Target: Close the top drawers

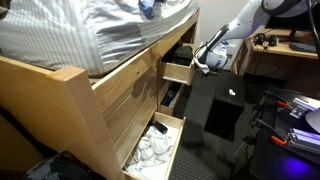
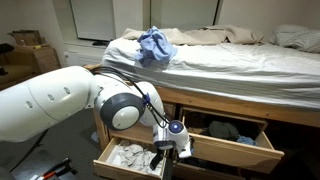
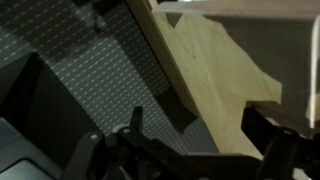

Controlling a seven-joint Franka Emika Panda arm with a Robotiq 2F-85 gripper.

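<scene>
Three wooden drawers under the bed stand open. The top drawer (image 1: 180,71) (image 2: 238,147) holds dark clothes. A lower drawer (image 1: 158,142) (image 2: 128,160) holds white clothes. My gripper (image 1: 207,60) (image 2: 172,141) is at the outer face of the top drawer's front panel. In the wrist view the pale wooden drawer front (image 3: 215,65) fills the upper right, and its lower corner lies between my two dark fingers (image 3: 195,140). The fingers are spread wide and hold nothing.
The bed with striped bedding (image 1: 90,35) (image 2: 220,60) lies above the drawers, with a blue cloth (image 2: 154,45) on it. A black box (image 1: 225,105) stands on the floor close to the open drawer. A desk (image 1: 285,50) and equipment (image 1: 295,115) stand behind the arm.
</scene>
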